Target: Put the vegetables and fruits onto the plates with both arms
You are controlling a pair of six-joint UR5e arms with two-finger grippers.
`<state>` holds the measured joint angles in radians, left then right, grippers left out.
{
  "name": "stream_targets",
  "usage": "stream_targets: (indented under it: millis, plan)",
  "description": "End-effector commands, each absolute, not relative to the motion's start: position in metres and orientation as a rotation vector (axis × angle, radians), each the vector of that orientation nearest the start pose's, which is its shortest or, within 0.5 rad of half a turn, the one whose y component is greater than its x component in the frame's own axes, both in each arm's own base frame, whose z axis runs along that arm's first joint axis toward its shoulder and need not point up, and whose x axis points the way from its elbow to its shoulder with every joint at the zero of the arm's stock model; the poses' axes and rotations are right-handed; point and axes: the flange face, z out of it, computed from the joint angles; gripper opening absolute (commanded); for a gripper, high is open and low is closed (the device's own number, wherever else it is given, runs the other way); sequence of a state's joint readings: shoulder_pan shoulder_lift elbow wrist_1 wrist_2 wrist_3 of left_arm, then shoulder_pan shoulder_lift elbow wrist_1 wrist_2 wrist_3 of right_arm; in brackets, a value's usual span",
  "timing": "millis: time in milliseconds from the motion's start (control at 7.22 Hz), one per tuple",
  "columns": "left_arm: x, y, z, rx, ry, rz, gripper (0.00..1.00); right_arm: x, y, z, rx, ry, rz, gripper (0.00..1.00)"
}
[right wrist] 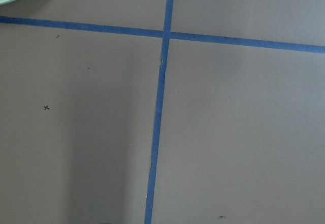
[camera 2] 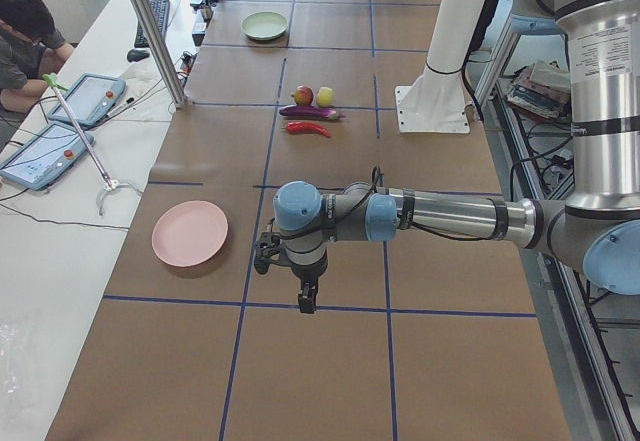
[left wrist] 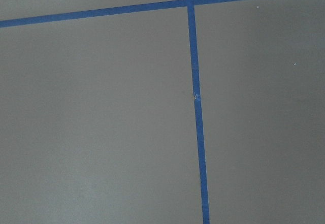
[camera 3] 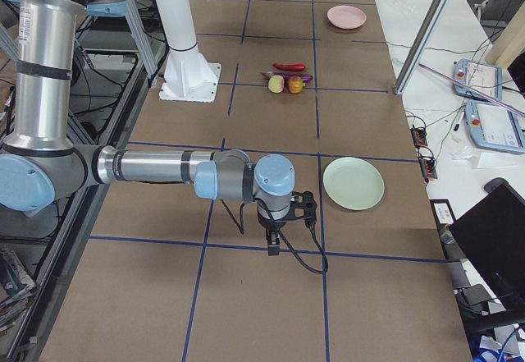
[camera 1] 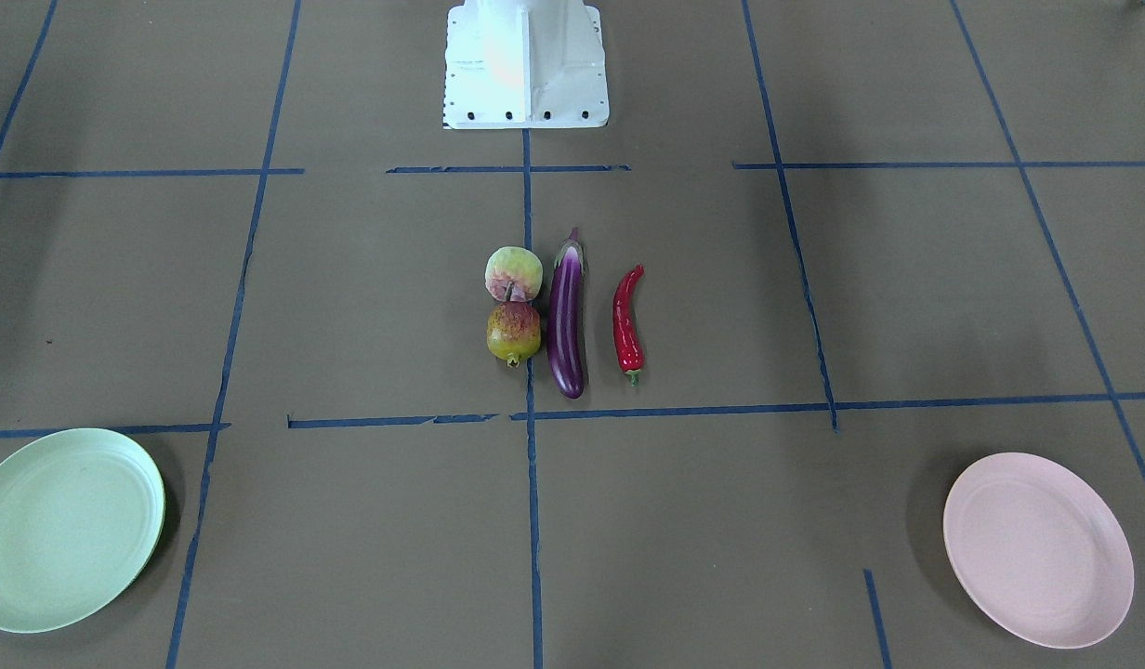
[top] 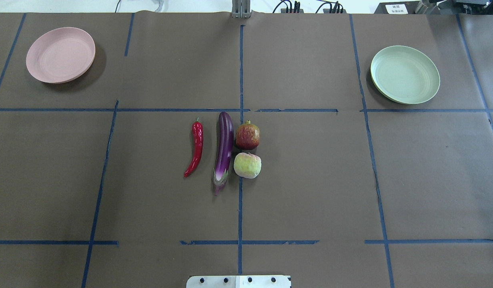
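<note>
- Eggplant [top: 223, 150], long and glossy purple, lies at the tabletop's middle, between a curved shiny red chili [top: 195, 149] and two round fruits. Of those, the mottled red fruit [top: 247, 136] touches the pale green fruit [top: 247, 165].
- The smooth, shallow pink plate [top: 60, 55] sits near the far left corner and the mint green plate [top: 405, 74] near the far right corner.
- The left gripper [camera 2: 305, 296] and right gripper [camera 3: 273, 243] hang over matte brown paper [top: 310, 180]. They look small and dark from the side, so I cannot tell whether their fingers are apart.
</note>
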<state>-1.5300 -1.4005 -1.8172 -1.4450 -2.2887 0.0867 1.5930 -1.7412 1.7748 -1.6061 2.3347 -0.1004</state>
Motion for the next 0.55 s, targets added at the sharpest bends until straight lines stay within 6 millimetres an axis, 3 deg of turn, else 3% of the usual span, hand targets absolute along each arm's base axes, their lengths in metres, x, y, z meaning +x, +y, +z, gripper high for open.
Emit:
stream_targets:
  millis: [0, 138, 415]
  plan:
    - [-0.05, -0.418, 0.631, -0.031, 0.72, 0.104, 1.0, 0.073, -0.418, 0.64, 0.044, -0.763, -0.074, 1.0]
    - [-0.049, -0.418, 0.629, -0.029, 0.725, 0.108, 1.0, 0.068, -0.42, 0.638, 0.046, -0.764, -0.088, 1.0]
    - [-0.047, -0.419, 0.625, -0.019, 0.726, 0.116, 1.0, 0.037, -0.453, 0.607, 0.116, -0.765, -0.16, 1.0]
